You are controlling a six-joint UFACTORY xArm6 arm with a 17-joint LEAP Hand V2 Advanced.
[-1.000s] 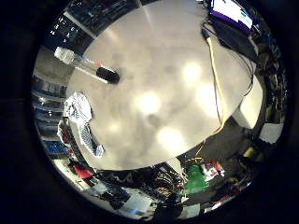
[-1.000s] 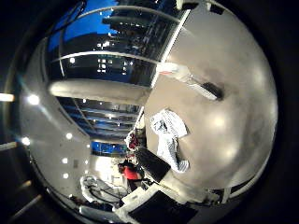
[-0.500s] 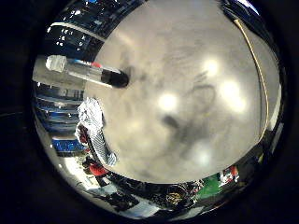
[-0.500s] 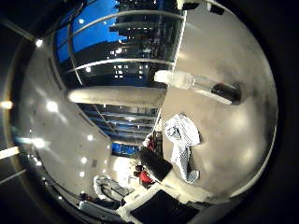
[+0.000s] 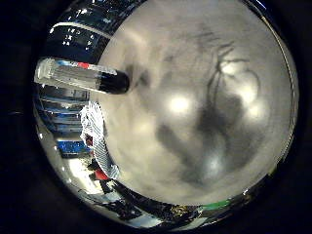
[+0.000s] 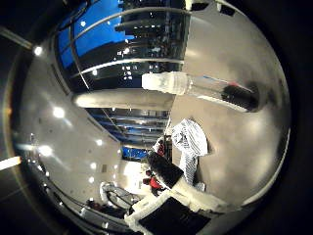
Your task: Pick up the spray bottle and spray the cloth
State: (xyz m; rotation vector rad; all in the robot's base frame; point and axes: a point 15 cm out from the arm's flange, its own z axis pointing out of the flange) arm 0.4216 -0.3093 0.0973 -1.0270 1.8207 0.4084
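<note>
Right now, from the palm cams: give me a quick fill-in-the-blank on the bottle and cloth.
1. The spray bottle is a clear bottle with a ____ base.
2. The bottle stands on the ____, whose top is pale.
3. The striped cloth lies ____ the bottle, not under it.
4. The cloth is ____, not folded flat.

Missing words: black; table; beside; crumpled
</note>
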